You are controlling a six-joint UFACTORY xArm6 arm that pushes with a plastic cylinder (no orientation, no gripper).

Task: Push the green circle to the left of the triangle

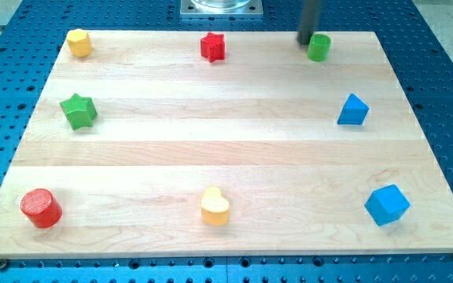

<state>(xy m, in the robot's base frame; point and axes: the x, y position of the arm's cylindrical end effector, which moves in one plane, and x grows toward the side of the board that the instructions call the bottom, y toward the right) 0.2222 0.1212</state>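
Observation:
The green circle is a short green cylinder near the board's top edge, right of centre. The blue triangle lies below it and a little to its right, near the board's right side. My tip comes down from the view's top and stands just left of the green circle, touching or almost touching its upper left side.
On the wooden board: a red star at top centre, a yellow hexagon at top left, a green star at left, a red cylinder at bottom left, a yellow heart at bottom centre, a blue cube at bottom right.

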